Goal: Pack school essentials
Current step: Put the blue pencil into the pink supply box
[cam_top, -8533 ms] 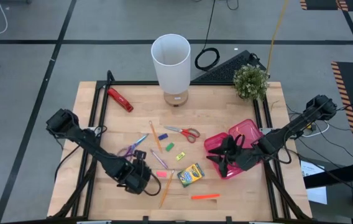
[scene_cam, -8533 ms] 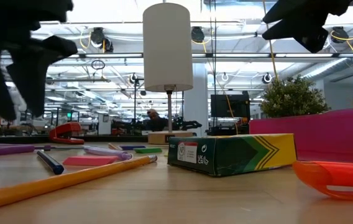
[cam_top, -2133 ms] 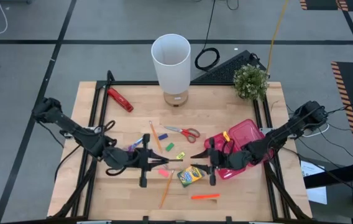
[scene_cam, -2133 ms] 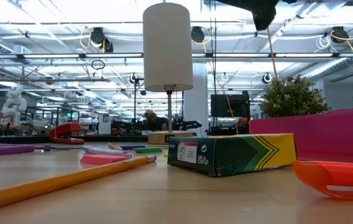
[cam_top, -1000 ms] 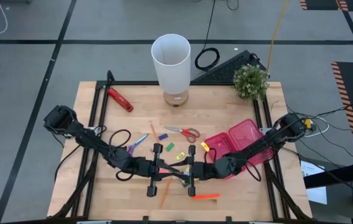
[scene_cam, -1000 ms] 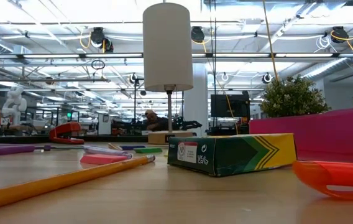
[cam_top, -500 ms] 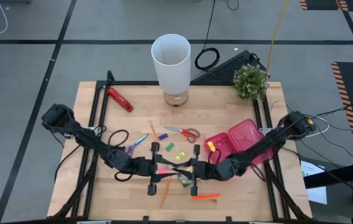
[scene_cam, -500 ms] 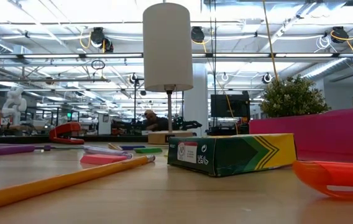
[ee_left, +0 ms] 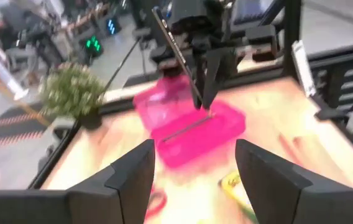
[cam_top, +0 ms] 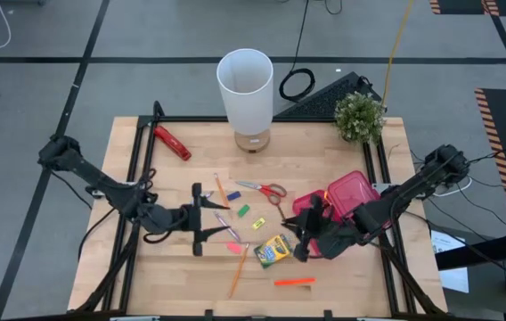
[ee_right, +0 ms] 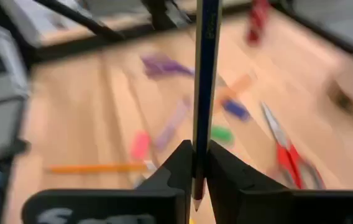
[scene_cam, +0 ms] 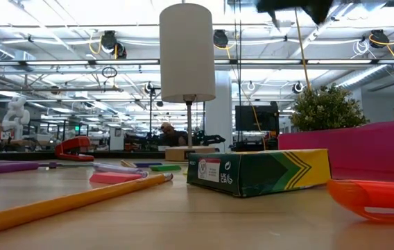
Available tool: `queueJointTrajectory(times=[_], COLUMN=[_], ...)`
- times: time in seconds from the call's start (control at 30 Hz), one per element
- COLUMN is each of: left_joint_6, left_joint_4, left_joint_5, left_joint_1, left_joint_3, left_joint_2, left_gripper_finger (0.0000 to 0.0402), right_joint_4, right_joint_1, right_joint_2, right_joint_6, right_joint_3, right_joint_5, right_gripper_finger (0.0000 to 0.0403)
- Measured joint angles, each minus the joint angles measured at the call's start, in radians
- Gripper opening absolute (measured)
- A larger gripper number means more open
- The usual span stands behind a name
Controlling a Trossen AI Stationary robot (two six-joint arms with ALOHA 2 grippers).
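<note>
Now, your right gripper [ee_right: 196,177] was closed tight on a pencil [ee_right: 205,74], the two fingers [ee_right: 179,168] pinching it close to the pointed end, so most of the shaft stuck out beyond the grip. From above, that gripper hung at the near edge of the pink case [cam_top: 353,194], between the case and the crayon box [cam_top: 273,251]. In the left wrist view the pencil stood steeply over the case, well clear of the wood.

Your left gripper [cam_top: 201,220] was spread wide with nothing in it, hovering over the scattered small stationery left of the crayon box.

By my judgement the pencil was light, stiff and smooth. Held near one end, it could pivot or slide in the pads if swung fast, and a long overhang would catch on the case wall. A hold nearer the middle would have carried it more steadily.

Much else lay unpacked on the table [cam_top: 128,267]: the red scissors [cam_top: 262,189], the orange marker [cam_top: 294,282], a long yellow pencil [cam_top: 236,275] and the small erasers [cam_top: 244,211]. The thin items lay flat on the wood, so I would have taken them across their width at mid-length. The crayon box looked rigid enough to grip by its narrow sides.
</note>
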Motion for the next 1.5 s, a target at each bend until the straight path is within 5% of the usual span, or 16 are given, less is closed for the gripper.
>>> queueJointTrajectory(times=[0.27, 0.5, 0.83, 1.07, 1.5], left_joint_6=[-0.05, -0.068, -0.058, -0.112, -0.137], left_joint_4=[-0.092, -0.137, -0.146, -0.144, -0.142], left_joint_5=[-0.014, -0.014, -0.011, 0.03, 0.048], left_joint_1=[0.032, 0.053, 0.047, 0.046, 0.046], left_joint_3=[0.0, 0.0, 0.0, 0.0, 0.0], left_joint_2=[0.013, 0.015, 0.015, 0.015, 0.015], left_gripper_finger=[0.0227, 0.0227, 0.0227, 0.0227, 0.0227], right_joint_4=[-0.36, -0.281, -0.537, -0.559, -0.557], right_joint_1=[0.0, 0.002, -0.036, -0.032, -0.061], right_joint_2=[-0.006, -0.01, -0.009, -0.009, -0.009], right_joint_6=[0.372, 0.403, 0.693, 0.779, 0.788], right_joint_3=[-0.002, -0.097, -0.138, -0.194, -0.262], right_joint_5=[-0.084, -0.174, -0.32, -0.471, -0.572], right_gripper_finger=[0.0025, 0.0027, 0.003, 0.0026, 0.0033])
